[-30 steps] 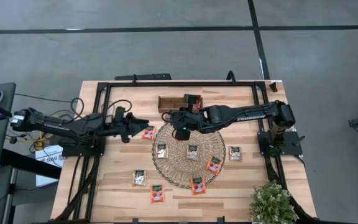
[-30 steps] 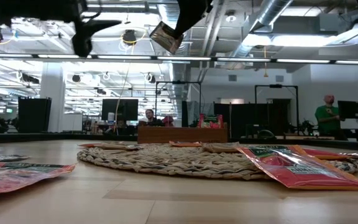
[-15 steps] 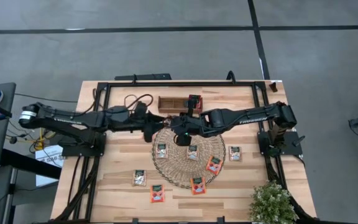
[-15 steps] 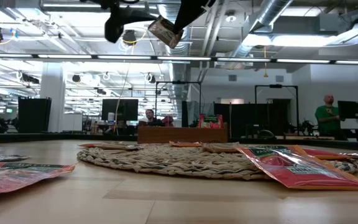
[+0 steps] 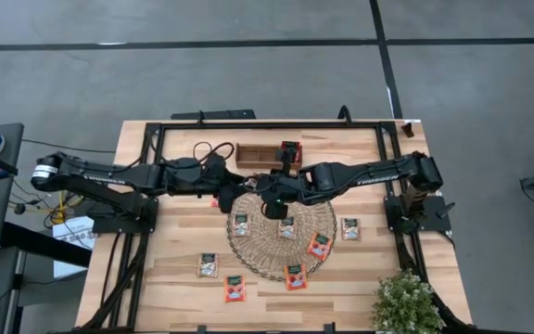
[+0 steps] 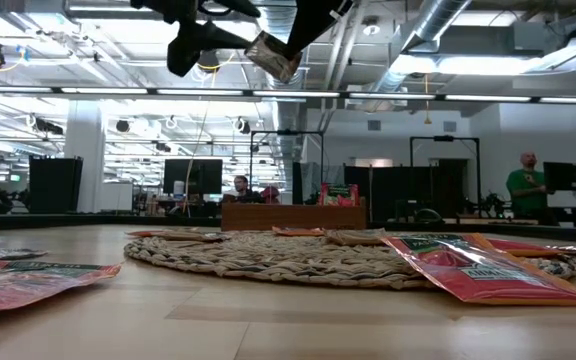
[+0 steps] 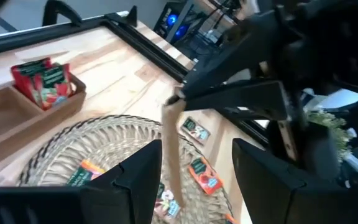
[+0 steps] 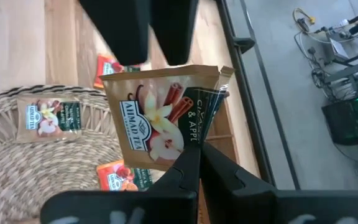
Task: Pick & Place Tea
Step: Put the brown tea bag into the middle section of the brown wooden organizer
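Note:
My right gripper (image 8: 197,157) is shut on a beige tea packet (image 8: 159,119) with a vanilla and apple picture, held high over the far part of the woven mat (image 5: 281,252). In the low view the packet (image 6: 272,55) hangs under the right gripper (image 6: 294,40). My left gripper (image 7: 194,180) is open, and its fingers (image 8: 132,31) stand just short of the packet's free edge without touching it. The packet shows edge-on (image 7: 170,152) in the left wrist view. Other red and beige packets lie flat on the mat (image 5: 287,226) and on the table (image 5: 235,289). My right gripper pinches the beige packet between its two fingers at one edge, near a corner (image 8: 190,147). The fingers (image 6: 306,20) come slanting down from above. The packet is lifted clear of the mat and hangs tilted below them.
A brown wooden tray (image 5: 256,154) at the far side holds red packets (image 5: 291,151). One red packet (image 5: 219,199) lies partly under the left arm. A potted plant (image 5: 406,302) stands at the near right corner. A black frame (image 5: 151,139) borders the table. People stand in the room behind.
My left arm has swung toward the table's right, bringing its gripper close to the packet held by my right gripper. Most of that move came in the first half second. The right gripper and the packet have stayed nearly where they were.

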You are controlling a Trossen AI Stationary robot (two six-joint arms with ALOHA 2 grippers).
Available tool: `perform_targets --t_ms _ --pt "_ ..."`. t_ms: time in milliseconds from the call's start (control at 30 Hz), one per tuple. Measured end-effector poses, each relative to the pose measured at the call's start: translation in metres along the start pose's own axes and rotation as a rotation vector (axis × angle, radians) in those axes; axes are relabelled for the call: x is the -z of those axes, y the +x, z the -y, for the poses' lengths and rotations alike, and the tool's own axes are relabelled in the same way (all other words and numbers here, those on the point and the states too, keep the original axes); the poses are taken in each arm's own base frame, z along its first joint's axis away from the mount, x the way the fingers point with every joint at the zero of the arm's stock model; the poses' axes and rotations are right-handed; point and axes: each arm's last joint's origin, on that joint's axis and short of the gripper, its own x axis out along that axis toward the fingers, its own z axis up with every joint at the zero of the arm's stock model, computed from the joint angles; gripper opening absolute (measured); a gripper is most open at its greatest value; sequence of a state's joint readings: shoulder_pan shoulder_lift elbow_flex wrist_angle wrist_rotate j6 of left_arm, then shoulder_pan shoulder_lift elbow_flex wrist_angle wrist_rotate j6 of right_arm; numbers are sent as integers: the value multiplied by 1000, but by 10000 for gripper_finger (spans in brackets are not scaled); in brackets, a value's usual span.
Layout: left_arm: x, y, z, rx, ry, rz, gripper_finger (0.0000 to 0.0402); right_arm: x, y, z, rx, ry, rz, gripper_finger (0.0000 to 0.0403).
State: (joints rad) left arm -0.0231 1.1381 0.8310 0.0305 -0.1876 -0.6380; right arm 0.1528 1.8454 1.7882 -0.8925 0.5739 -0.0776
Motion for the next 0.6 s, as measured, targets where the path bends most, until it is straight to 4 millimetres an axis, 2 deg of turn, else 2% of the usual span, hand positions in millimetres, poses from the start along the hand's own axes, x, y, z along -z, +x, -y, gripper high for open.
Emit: perform_targets --t_ms 600 --pt "-3 2 -12 -62 -7 -11 188 -1 0 -1 -39 25 11 0"
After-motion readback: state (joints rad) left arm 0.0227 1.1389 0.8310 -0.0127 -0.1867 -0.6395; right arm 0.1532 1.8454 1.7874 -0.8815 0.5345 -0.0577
